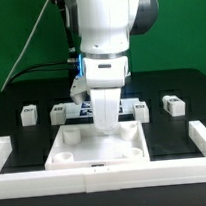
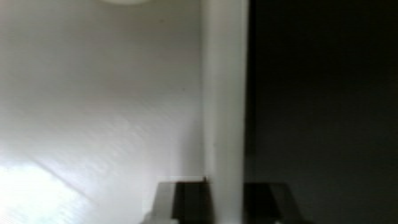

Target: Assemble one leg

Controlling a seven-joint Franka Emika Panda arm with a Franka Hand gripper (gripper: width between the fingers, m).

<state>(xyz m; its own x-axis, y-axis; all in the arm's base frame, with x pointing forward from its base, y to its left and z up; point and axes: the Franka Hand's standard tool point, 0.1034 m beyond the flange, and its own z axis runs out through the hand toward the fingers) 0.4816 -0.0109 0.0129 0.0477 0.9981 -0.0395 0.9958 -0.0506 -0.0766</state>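
Four small white legs with marker tags lie in a row on the black table: one (image 1: 29,115) and another (image 1: 60,114) at the exterior view's left, one (image 1: 141,110) and another (image 1: 173,104) at its right. None is held. My gripper (image 1: 108,128) reaches down onto the far rim of the large white tray-like piece (image 1: 79,151). In the wrist view my gripper (image 2: 226,202) straddles that raised rim (image 2: 224,90), with a dark finger (image 2: 185,203) tight against each side of it. The tray's flat white face (image 2: 98,110) fills one side and the black table (image 2: 329,100) the other.
A white U-shaped fence borders the table, with sides at the exterior view's left (image 1: 2,149) and right (image 1: 204,139) and a front bar (image 1: 97,176) against the tray-like piece. The marker board (image 1: 81,109) lies behind my gripper, partly hidden by it.
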